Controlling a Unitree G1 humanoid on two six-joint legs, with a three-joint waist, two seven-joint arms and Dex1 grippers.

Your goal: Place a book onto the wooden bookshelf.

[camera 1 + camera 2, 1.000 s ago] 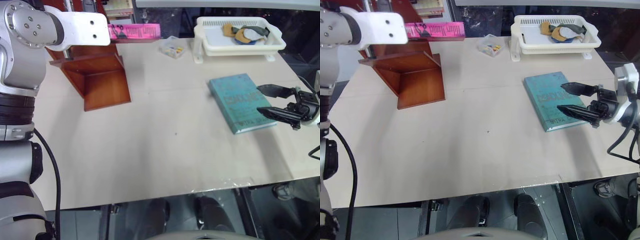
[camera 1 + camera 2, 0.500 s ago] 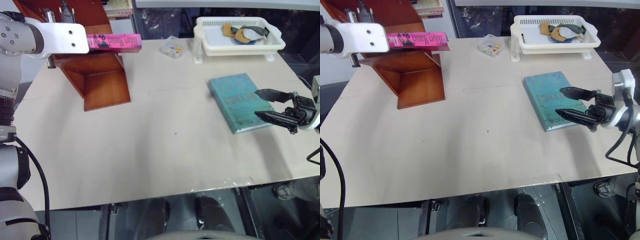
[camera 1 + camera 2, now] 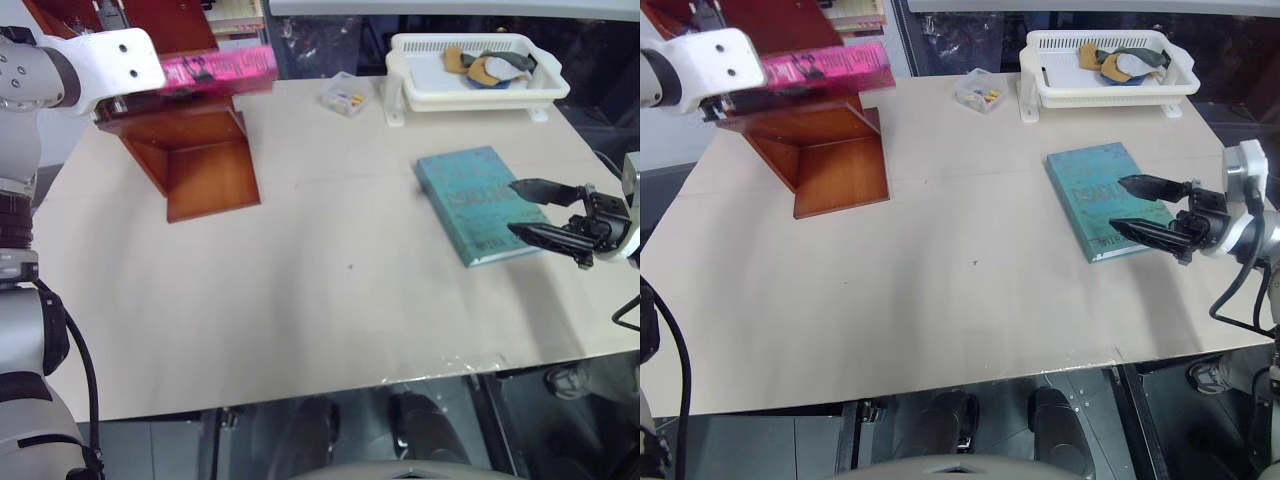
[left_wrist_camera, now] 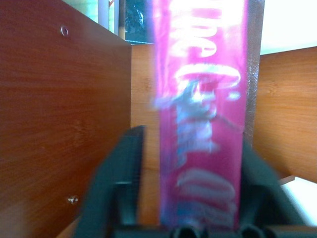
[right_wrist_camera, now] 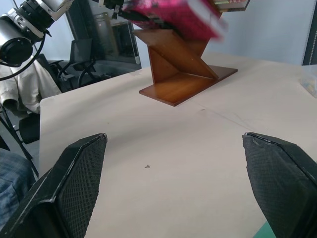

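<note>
Since a second ago the pink book [image 3: 220, 68] has slid along with the left arm toward the robot's left, so that less of it juts out past the wooden bookshelf [image 3: 195, 150] than before; it looks smeared in the head views, as if caught mid-motion. From the left wrist, the left claw [image 4: 190, 198] has its two black fingers [image 4: 116, 183] standing apart on either side of the pink cover, with a sliver of wood showing between the near finger and the book, so I would say the grip is slackening, though I cannot be sure the far finger has let go. The book seems to be tilted at the ledge of the shelf unit, along its slanted back panel.

Over on the other side, the right claw [image 3: 1145, 208] hangs with its fingers spread wide and nothing between them, well above the worktop, by the right side of the teal book [image 3: 1103, 200]. A white basket tray [image 3: 480, 70] sits at the far edge.

My reading is that the release is in hand. Next the left claw needs to be opened fully and drawn straight back, without dragging the book off its perch.
</note>
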